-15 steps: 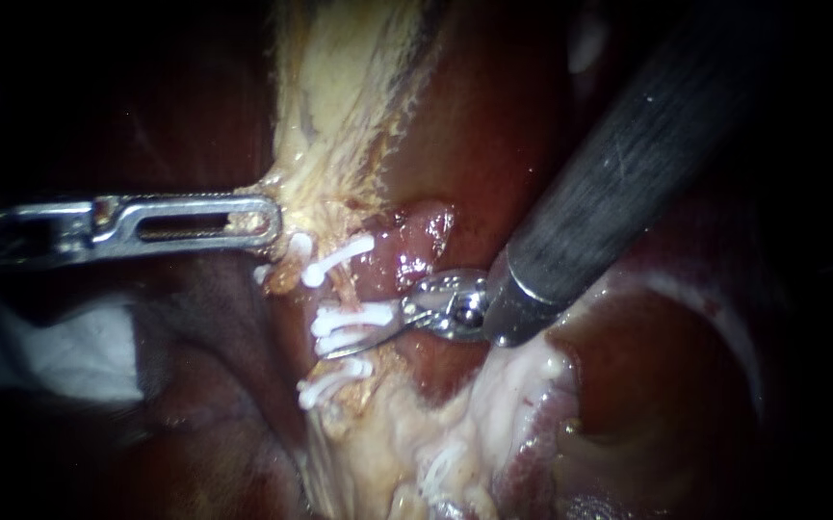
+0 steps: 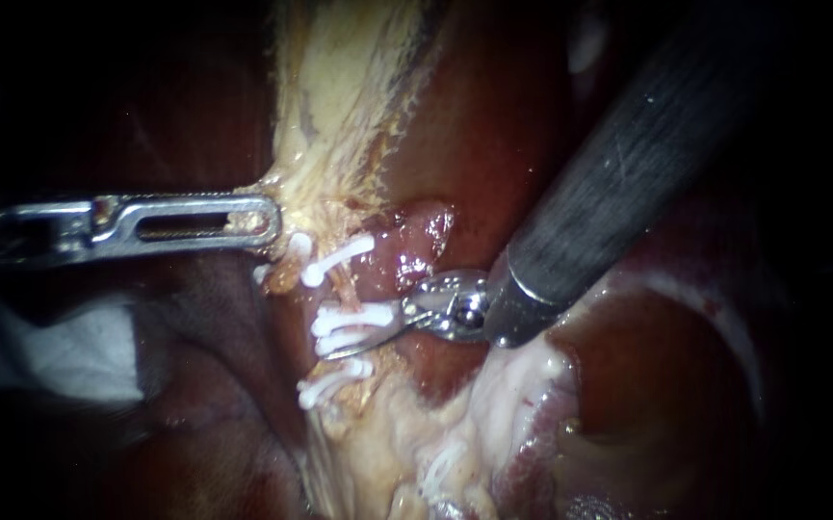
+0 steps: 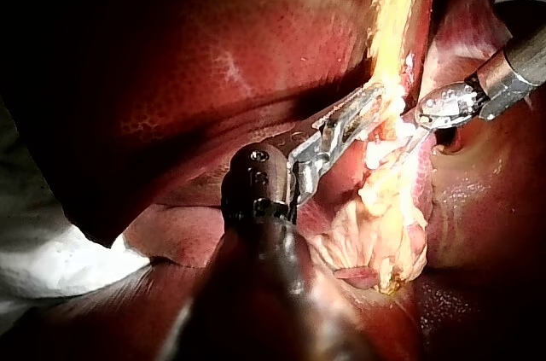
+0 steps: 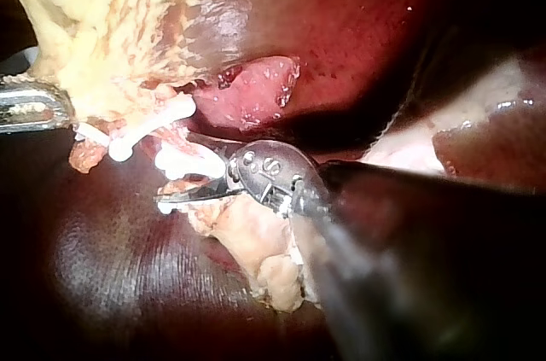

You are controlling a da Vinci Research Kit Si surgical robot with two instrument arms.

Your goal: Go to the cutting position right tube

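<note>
Tube [image 2: 343, 287] likely soft, slippery; best met between white clips [image 2: 337, 325]. Right end effector [image 2: 363, 333] parted there; left end effector [image 2: 264, 223], 9 o'clock, clenching yellowish tissue [image 2: 339, 96].

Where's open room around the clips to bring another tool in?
Free: dark tissue below the left instrument, left of the clips; liver between pale tissue and right instrument shaft. Crowded: among the clips, where the right tip sits.

Blackness surrounds the lit centre — only a white cloth [image 2: 69, 351] shows dimly at the left.
</note>
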